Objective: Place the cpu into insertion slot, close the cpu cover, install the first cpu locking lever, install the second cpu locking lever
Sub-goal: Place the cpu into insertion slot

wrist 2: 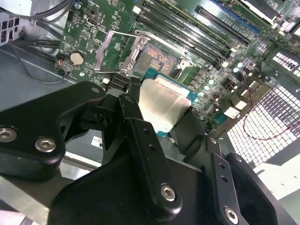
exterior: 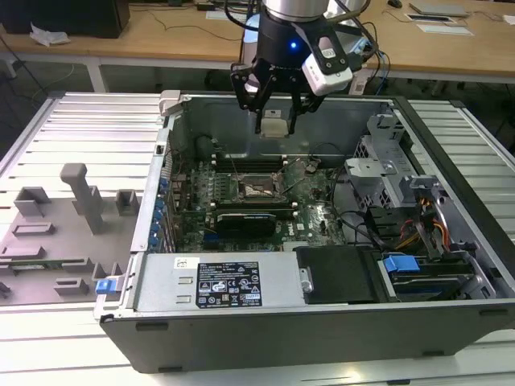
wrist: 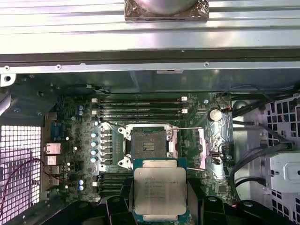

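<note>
Exterior view, fingers: closed on the chip, holding it in the air inside the open case.
Exterior view, socket: near the middle of the board, well apart from the chip.
Second wrist view, chip: gripped by its edges between the black fingers, metal top bare.
Second wrist view, cover: swung open beside the uncovered socket.
First wrist view, chip: looks square to the socket, not yet over it; cover lies clear.
Risk, tilt: a slanted or offset landing would likely bend the contacts.
Risk, grip: an edge hold may slip, dropping the chip onto the board.
Risk, cover: straying sideways, the fingers could hit it.
</note>
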`<state>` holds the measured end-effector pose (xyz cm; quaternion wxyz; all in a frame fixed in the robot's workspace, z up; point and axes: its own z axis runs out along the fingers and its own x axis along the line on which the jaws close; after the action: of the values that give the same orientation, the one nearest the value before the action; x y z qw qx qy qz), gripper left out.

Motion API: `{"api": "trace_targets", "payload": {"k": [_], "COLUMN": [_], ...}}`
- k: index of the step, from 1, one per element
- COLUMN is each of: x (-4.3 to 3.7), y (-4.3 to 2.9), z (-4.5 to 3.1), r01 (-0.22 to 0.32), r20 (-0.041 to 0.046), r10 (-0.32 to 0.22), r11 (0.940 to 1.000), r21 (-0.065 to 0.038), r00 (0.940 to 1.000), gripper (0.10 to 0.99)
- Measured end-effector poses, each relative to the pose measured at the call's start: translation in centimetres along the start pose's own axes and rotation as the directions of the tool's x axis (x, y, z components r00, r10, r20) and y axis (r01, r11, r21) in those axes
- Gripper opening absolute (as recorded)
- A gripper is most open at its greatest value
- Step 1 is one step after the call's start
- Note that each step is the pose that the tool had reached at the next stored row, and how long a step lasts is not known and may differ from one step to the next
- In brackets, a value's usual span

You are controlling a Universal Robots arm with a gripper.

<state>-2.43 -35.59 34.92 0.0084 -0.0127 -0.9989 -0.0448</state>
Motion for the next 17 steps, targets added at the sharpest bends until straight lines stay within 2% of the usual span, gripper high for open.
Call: {"api": "trace_targets", "payload": {"k": [8, 17], "x": [0.03, 0.23], "y": [-0.01, -0.03], "z": [0.37, 1.20], "r01": [0.000, 0.000], "r20": [0.0001, 0.0006], "r10": [0.000, 0.000], "r11": [1.0000, 0.9998], "r21": [0.004, 0.018], "r00": [1.0000, 1.0000], "gripper": [0.541, 0.541]}}
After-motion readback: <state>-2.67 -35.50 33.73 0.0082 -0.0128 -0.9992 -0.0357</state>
